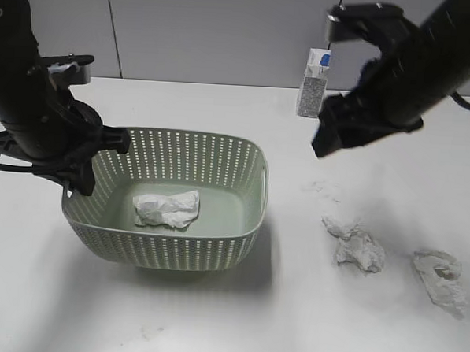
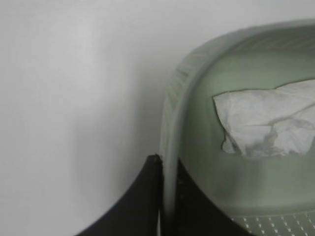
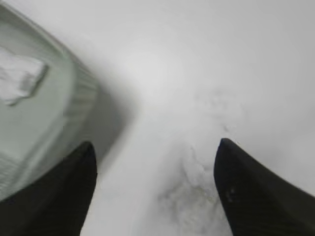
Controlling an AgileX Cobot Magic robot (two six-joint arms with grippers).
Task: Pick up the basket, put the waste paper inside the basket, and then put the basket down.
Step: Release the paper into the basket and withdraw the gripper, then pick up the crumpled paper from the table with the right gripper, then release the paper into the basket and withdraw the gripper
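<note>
Looks like a robotics lab bench, not anyone's home

Plain white table [image 1: 212, 317] with faint scuffs and smudges on it; flat grey panelled wall [image 1: 203, 32] right behind it, seams showing, no decor at all; two black robot arms, one on the left [image 1: 33, 110] and one on the right [image 1: 406, 74], hang over the table; the only props are a pale green basket [image 1: 215, 246], a few crumpled paper wads [image 1: 360, 247] and a small white-grey carton [image 1: 313, 83] standing at the back edge; very staged test-setup vibe.
</note>
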